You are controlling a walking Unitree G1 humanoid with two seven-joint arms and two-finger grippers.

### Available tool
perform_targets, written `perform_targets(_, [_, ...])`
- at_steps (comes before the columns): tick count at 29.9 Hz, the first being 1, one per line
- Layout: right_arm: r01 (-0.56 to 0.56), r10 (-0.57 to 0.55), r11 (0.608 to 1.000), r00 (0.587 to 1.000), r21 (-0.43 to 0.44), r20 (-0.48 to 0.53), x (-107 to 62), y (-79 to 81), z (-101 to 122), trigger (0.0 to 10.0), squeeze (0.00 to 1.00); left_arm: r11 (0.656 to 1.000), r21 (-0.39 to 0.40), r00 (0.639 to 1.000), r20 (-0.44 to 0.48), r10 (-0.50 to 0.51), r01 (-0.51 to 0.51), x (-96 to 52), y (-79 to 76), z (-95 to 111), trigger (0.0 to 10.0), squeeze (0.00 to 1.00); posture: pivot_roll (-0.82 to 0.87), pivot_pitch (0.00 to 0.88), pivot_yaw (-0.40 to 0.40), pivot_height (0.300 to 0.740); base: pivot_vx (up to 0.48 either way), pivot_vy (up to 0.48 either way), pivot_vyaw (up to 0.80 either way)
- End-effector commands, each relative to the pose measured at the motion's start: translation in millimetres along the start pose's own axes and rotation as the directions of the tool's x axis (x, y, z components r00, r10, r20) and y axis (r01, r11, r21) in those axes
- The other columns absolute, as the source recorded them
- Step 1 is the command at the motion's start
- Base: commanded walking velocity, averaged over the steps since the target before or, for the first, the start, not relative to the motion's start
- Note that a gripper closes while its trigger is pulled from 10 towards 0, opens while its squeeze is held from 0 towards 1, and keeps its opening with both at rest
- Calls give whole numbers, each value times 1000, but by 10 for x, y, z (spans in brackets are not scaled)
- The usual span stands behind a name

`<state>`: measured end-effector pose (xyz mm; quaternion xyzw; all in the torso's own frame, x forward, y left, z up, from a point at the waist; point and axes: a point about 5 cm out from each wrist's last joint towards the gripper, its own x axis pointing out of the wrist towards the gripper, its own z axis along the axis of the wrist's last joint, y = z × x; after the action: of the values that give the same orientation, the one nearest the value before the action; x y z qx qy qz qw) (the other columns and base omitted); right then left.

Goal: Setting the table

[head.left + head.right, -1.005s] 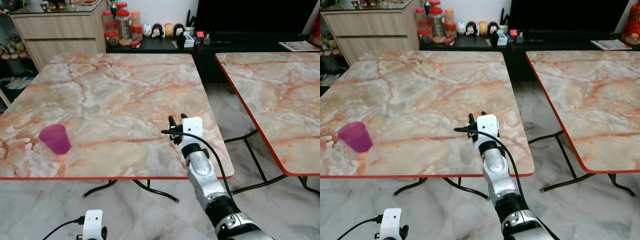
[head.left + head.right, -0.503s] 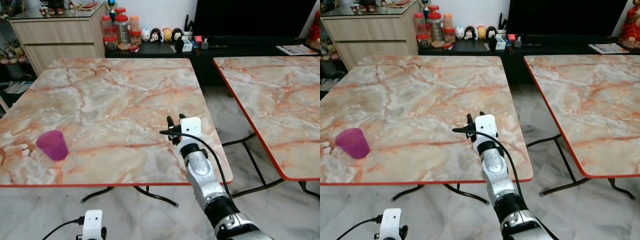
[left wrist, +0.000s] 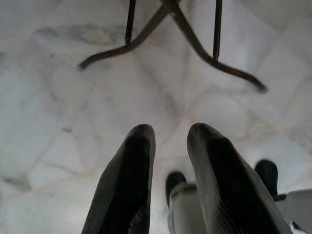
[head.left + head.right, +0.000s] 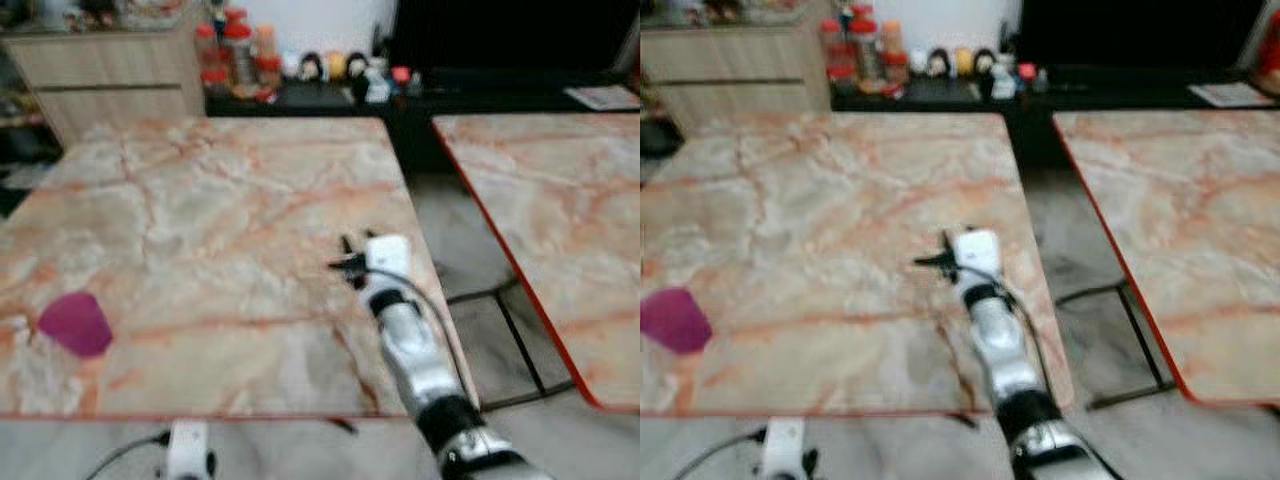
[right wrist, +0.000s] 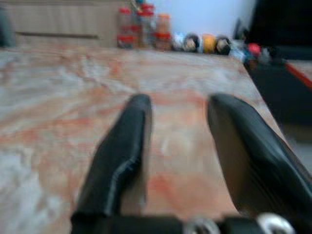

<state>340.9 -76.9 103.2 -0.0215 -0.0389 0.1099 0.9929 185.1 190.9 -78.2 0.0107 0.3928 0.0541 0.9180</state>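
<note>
left gripper [image 3: 168, 141] hangs at 6 o'clock over the floor [image 3: 73, 97], fingers slightly parted, empty. right gripper [image 5: 178, 114] hovers mid-frame over the marble table [image 4: 220, 190], fingers spread, empty. purple cup [image 4: 75, 323] stands on the table at 9 o'clock. second table [image 4: 560, 200] at 3 o'clock; jars [image 4: 235, 45] at 12 o'clock.

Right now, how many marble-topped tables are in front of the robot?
2. One table sits straight ahead, holding a purple cup; the second table stands to the robot's right, partly cut off.
</note>
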Motion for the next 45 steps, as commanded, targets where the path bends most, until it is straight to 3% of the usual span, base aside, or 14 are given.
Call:
perform_targets(1, [-29,29,999,999,17,17,25,130,53,10000,0,999,24,1000,-14,27,-26,-10,112,-28,10000,0,19,0,-1,740,0,0,0])
perform_targets(12, [51,-53,998,998,-38,-44,-97,133,-32,10000,0,999,23,999,-27,26,-25,-31,121,-86,10000,0,18,3,4,740,0,0,0])
perform_targets(23, [115,-130,986,983,-120,-131,-436,-219,-213,10000,0,999,44,999,-39,13,-11,-45,134,-126,10000,0,-5,7,19,740,0,0,0])
perform_targets(31, [34,-72,979,980,-201,-186,-759,-478,-253,10000,0,998,60,999,-36,-8,11,-28,106,-87,10000,0,-36,0,19,740,0,0,0])
perform_targets(37, [-74,41,984,979,-163,-199,-861,-404,-265,10000,0,998,61,999,-33,-16,18,-23,73,-76,10000,0,-46,0,19,740,0,0,0])
perform_targets(38, [-96,69,986,979,-133,-193,-849,-358,-259,10000,1000,998,61,999,-34,-19,21,-23,67,-79,10000,0,-44,0,18,740,0,0,0])
perform_targets(40, [-91,64,987,979,-134,-193,-828,-338,-251,10000,1000,998,61,999,-35,-20,22,-23,63,-79,10000,0,-42,0,18,740,0,0,0])
perform_targets(45, [-2,-4,1000,975,-28,-220,-716,-290,-298,10000,1000,998,55,999,-33,-20,21,-20,56,-71,10000,0,-34,0,18,740,0,0,0])
